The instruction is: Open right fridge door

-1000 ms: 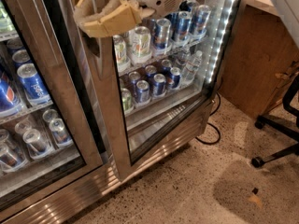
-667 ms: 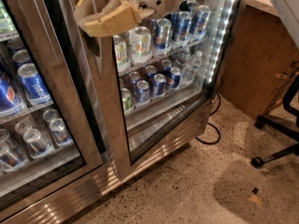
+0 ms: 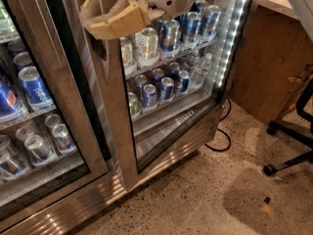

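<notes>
Hanging high by the right fridge door [image 3: 115,116] — gripper [image 3: 116,19]; chair [image 3: 270,169] aside.

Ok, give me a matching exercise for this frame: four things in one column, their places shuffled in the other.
Things:
1. end effector
2. right fridge door
3. black cable
4. chair base

Places:
a. on the floor by the fridge's lower right corner
b. top of the picture, against the steel door frame
c. right edge, on the speckled floor
d. centre, its glass showing lit shelves of cans

Pairs: 1-b, 2-d, 3-a, 4-c
</notes>
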